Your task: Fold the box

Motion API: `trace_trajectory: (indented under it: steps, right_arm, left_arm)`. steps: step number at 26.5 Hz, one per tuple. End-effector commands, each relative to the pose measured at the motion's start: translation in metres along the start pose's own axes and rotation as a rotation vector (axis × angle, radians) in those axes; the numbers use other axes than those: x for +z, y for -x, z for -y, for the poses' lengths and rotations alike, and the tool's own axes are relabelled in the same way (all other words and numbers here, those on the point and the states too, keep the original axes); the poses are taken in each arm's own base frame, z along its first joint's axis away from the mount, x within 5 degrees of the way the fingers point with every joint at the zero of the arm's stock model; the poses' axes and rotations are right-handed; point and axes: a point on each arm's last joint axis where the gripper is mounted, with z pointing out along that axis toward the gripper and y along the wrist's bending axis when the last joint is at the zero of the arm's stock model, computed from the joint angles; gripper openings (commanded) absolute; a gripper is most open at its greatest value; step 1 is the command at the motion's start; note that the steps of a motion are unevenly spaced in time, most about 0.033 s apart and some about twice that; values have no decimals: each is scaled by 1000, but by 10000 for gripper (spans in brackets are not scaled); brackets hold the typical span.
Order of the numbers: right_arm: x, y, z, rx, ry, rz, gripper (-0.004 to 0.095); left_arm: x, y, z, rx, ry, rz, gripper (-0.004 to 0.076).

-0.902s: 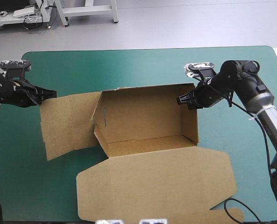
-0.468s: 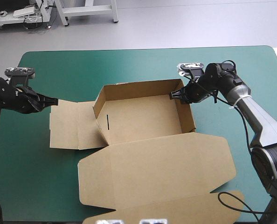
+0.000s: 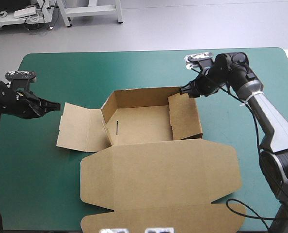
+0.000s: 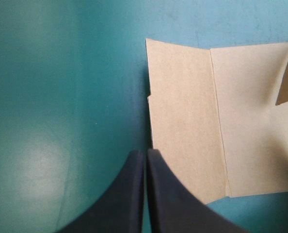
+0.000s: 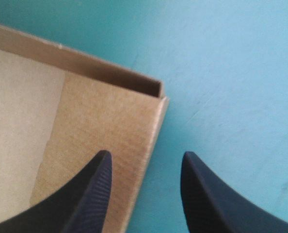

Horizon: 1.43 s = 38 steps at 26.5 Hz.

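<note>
The brown box lies mid-table as an open tray, its back wall raised. Its right wall leans inward, and its left flap lies flat on the cover. The wide lid lies flat toward the front edge. My left gripper is shut, its tip just short of the left flap's outer edge. In its wrist view the left gripper holds nothing. My right gripper is at the box's back right corner. The right gripper is open, straddling the right wall's edge.
The teal-green cover shows bare on the left and front left, and in a strip beyond the box up to the far edge. The lid's end flap reaches the table's front edge.
The left flap, earlier at the left fingertips, now lies flat and clear of them. The box has stayed about where it was. The right wall has folded inward; the right gripper moved slightly back.
</note>
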Motion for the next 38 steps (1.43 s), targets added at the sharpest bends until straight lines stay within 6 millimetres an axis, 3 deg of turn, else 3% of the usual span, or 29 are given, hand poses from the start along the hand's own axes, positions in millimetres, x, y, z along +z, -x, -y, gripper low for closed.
trace_trajectory:
  steps: [1, 4, 7, 11, 13, 16, 24, 30, 35, 37, 38]
  right_arm:
    - [-68, 21, 0, -65, -91, 159, 428]
    - [-101, 28, 1, -32, -139, 201, 428]
    - [-121, 31, -1, 20, -142, 268, 428]
    - [-135, 24, -7, 33, -93, 285, 428]
    - [-131, 17, -10, 41, -53, 255, 428]
    - [-116, 3, -15, 43, 13, 176, 428]
    - [-38, -28, -11, 32, 65, -63, 418]
    - [1, -32, -9, 39, 95, -155, 418]
    - [37, -33, -15, 25, 221, -226, 417]
    - [49, -36, -12, 34, 201, -273, 253]
    - [51, -36, -11, 35, 193, -272, 71]
  left_arm:
    - [-19, 6, 4, 0, -4, 92, 4]
    - [-19, 6, 4, 0, -4, 92, 4]
    - [-19, 5, 4, -1, -9, 82, 4]
    - [-19, 4, 5, -1, -13, 65, 4]
    - [-19, 3, 5, -1, -16, 59, 4]
    - [-19, 3, 7, -12, -37, 62, 2]
    - [-19, 2, 8, 0, -49, 47, -9]
    - [-19, 2, 8, 4, -51, 46, -9]
    - [-19, 2, 9, -1, -62, 44, -9]
    - [-19, 2, 9, 0, -65, 45, -9]
    - [-19, 2, 9, -1, -63, 52, -9]
